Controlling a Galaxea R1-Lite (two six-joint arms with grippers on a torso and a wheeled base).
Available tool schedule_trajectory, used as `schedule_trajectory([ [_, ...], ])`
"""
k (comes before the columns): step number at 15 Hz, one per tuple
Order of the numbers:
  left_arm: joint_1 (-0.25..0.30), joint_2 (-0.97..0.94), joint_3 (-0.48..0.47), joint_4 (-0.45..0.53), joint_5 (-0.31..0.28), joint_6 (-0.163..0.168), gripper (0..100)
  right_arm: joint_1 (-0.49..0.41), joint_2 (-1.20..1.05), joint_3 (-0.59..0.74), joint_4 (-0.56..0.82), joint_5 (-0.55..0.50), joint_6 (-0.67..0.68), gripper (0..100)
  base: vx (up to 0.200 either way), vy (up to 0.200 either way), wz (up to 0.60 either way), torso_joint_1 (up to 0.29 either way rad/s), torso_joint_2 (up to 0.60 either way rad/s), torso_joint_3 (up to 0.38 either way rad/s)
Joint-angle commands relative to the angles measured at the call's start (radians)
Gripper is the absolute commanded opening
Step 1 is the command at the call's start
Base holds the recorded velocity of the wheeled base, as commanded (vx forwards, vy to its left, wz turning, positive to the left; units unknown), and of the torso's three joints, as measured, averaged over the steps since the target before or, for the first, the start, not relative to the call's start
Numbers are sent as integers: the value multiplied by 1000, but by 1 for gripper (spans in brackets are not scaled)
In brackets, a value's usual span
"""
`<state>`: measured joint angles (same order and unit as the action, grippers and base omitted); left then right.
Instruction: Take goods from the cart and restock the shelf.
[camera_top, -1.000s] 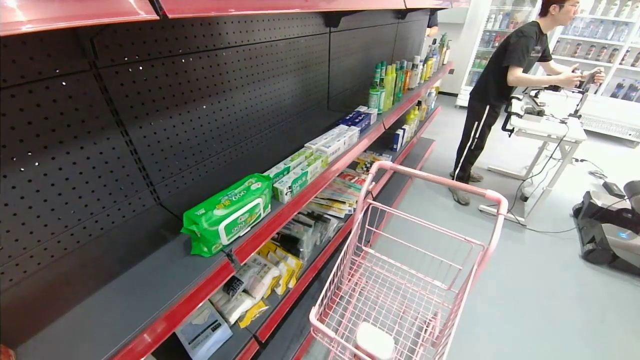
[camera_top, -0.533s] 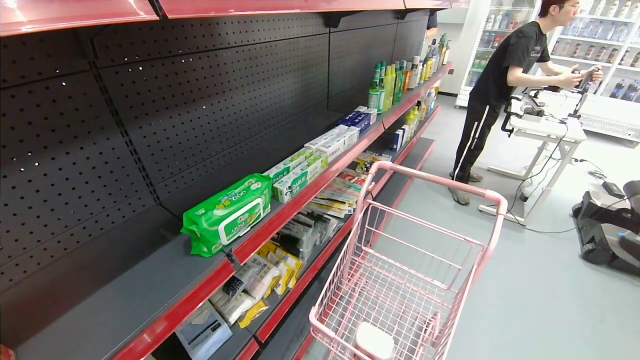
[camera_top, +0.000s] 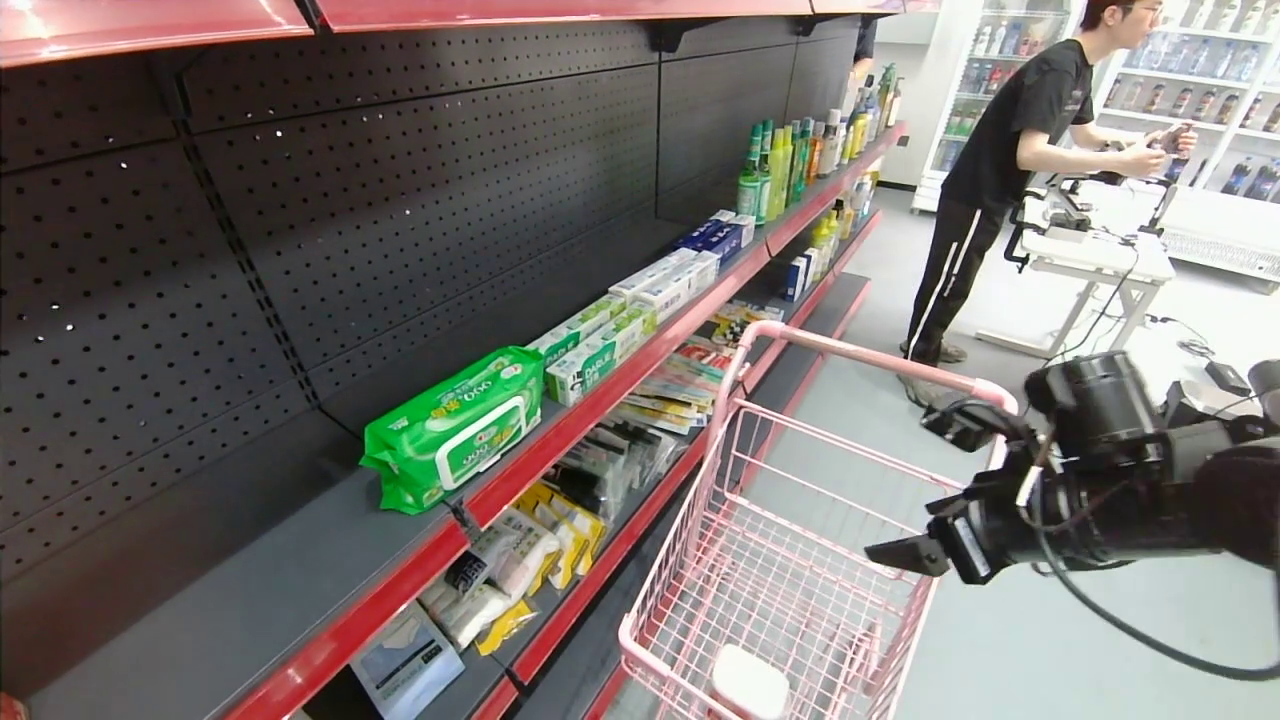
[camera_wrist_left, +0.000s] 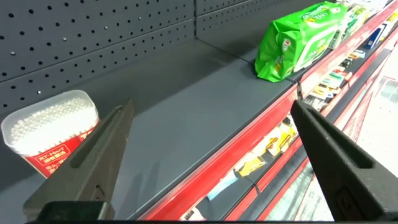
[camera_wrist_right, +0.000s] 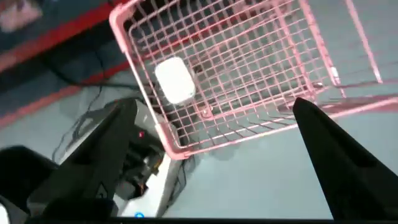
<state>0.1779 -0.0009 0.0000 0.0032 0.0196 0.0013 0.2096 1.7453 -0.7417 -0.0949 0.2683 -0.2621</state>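
A pink wire cart (camera_top: 985, 400) stands in the aisle beside the shelf, and a white rounded item (camera_top: 750, 685) lies on its floor at the near end. My right gripper (camera_top: 925, 490) hangs open over the cart's right rim, nothing between its fingers. In the right wrist view the white item (camera_wrist_right: 175, 79) sits inside the cart (camera_wrist_right: 140, 81), below the open right gripper (camera_wrist_right: 224, 165). My left gripper (camera_wrist_left: 208, 162) is open over the bare grey shelf board (camera_wrist_left: 186, 93). A tub of cotton swabs (camera_wrist_left: 53, 134) is to one side and a green wipes pack (camera_wrist_left: 298, 40) farther along.
The green wipes pack (camera_top: 455, 425) and toothpaste boxes (camera_top: 600, 350) line the middle shelf (camera_top: 250, 590), with bottles farther down. Packets fill the lower shelf (camera_top: 520, 560). A white desk (camera_top: 1095, 255) stands at the back right. Open floor lies right of the cart.
My right arm has swung in from the right and now hangs over the cart's right side. The cart, the shelf goods and the camera have not shifted.
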Motion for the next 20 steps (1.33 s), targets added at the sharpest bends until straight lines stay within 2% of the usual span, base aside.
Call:
schedule_trajectory([
  [1, 0, 1, 0, 0, 0, 0, 100, 45, 301, -64, -20, 43, -141, 100, 0, 0, 0, 0, 0, 0],
  [10, 0, 1, 0, 0, 0, 0, 100, 128, 557, -200, -29, 51, -201, 100, 0, 0, 0, -90, 203, 113],
  [15, 0, 1, 0, 0, 0, 0, 100, 142, 638, -289, -29, 45, -255, 100, 0, 0, 0, -148, 333, 188],
  [20, 0, 1, 0, 0, 0, 0, 100, 159, 654, -309, -31, 37, -281, 100, 0, 0, 0, -64, 147, 81],
])
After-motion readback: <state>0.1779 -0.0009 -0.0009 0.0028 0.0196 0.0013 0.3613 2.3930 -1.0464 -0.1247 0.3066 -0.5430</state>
